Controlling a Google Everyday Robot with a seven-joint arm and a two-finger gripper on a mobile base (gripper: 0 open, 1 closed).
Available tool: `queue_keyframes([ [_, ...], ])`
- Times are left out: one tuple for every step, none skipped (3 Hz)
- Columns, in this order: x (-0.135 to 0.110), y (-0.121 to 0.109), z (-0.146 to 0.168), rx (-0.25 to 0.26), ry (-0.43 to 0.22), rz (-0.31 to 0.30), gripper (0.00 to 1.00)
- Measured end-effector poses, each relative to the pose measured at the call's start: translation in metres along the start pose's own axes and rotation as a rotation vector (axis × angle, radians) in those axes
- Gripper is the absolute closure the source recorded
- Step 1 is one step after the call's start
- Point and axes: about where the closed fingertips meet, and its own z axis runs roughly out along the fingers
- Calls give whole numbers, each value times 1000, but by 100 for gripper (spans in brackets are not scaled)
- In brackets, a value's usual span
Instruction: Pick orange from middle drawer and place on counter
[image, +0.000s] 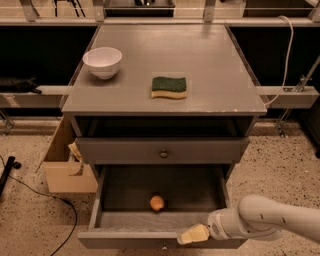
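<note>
The orange (157, 202) lies on the floor of the open middle drawer (114, 192), near its middle. The drawer is pulled out below a shut drawer front with a round knob (163, 154). My gripper (192, 234) comes in from the lower right on a white arm (270, 219). Its pale tip hangs over the drawer's front edge, right of the orange and nearer the camera, apart from it. The grey counter (210, 70) above carries a white bowl (102, 62) and a green sponge (169, 87).
A cardboard box (62, 165) stands on the speckled floor left of the cabinet. A black cable (47, 200) runs across the floor at left. A white cable (286, 55) hangs at the counter's right. Dark shelving runs behind.
</note>
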Motion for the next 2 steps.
queue_keyframes([
  [-13,5,16,15,36,-1,0],
  [-40,12,36,37,71,-20,0],
])
